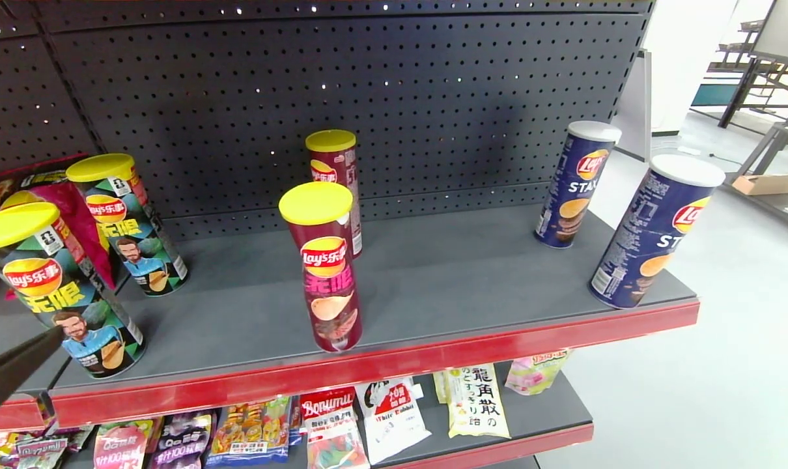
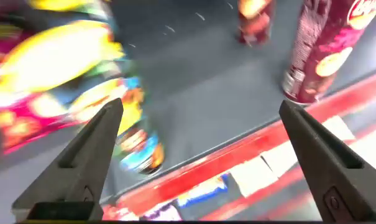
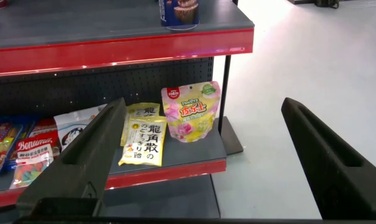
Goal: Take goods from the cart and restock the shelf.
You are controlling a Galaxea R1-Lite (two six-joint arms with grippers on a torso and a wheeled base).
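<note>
Currently both arms carry nothing, so the step in hand is judged a fetch: the next move calls for turning to the cart for another item. Left fingers (image 2: 82,162) are spread wide and empty, held before the shelf's (image 1: 368,371) front edge, near the front-left teal can (image 1: 62,293). Right fingers (image 3: 76,168), likewise wide and empty, face the lower shelf (image 3: 175,169). A maroon can (image 1: 325,273) stands mid front edge and a blue can (image 1: 654,234) stands at the front-right corner. Rear cans (image 1: 335,182) stand behind.

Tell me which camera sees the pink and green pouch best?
Right wrist view: the pink and green plastic snack pouch shows whole. Head view: partly hidden under the red shelf edge. Left wrist view faces maroon cans.
</note>
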